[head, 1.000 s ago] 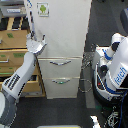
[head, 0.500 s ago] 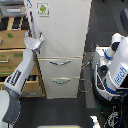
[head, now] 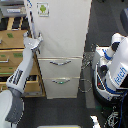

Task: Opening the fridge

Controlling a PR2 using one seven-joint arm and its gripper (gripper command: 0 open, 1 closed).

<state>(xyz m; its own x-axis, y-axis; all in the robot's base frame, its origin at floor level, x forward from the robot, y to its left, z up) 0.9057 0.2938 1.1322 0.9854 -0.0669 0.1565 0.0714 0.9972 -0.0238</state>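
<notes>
Touching fridge (head: 62, 30) door's left edge: gripper (head: 39, 37)

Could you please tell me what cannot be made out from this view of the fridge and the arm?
- Gripper: exterior view too blurred to show its jaws, or any grip on the fridge door edge.
- Fridge interior: hidden by the upper door.
- Green sticker: markings too small.

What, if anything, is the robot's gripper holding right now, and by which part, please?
The gripper is at the left edge of the fridge upper door, seemingly gripping that edge, but the picture is too coarse to confirm that the fingers are closed on it.
</notes>
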